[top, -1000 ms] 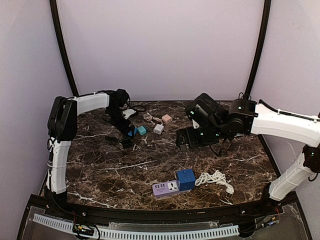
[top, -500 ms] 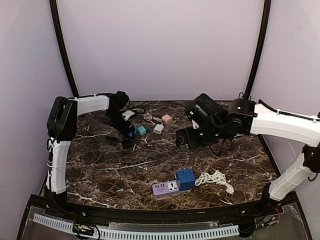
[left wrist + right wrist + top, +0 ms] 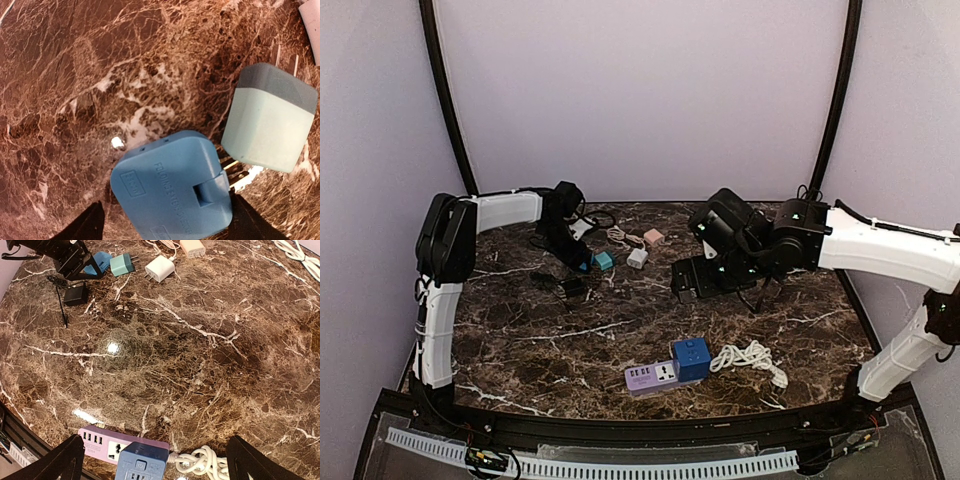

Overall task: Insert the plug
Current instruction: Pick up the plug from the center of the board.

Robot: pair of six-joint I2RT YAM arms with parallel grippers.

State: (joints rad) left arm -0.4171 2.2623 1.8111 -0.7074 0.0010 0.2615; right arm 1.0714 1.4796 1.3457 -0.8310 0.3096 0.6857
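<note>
Dark brown marble with pale veins makes up the tabletop [image 3: 620, 320], enclosed by plain lilac walls. At its far left lies the blue plug [image 3: 170, 187], flat on the stone with its lettered face up. The left end effector [image 3: 170, 225] straddles it from above. Its jaws are open, one fingertip to each side. A strip of bare stone shows between the plug and one finger [image 3: 92, 225]. The other finger is right at the plug's opposite edge, and I cannot tell whether it touches. The plug rests on the stone and is not lifted.

Just beside the blue plug lies a mint-green plug [image 3: 270, 120] with a grey end and two pins pointing away. Farther right along the back are a white charger [image 3: 637, 258] and a pink plug [image 3: 653, 237]. A black adapter [image 3: 572, 288] sits nearer the front.

Well apart, by the near edge, lies the lilac power strip [image 3: 653, 377]. A blue socket cube [image 3: 691, 358] sits on its right end, and a coiled white cord [image 3: 750, 357] lies beside that. The right end effector [image 3: 152, 460] hangs over the right middle, its jaws spread wide and holding nothing.
</note>
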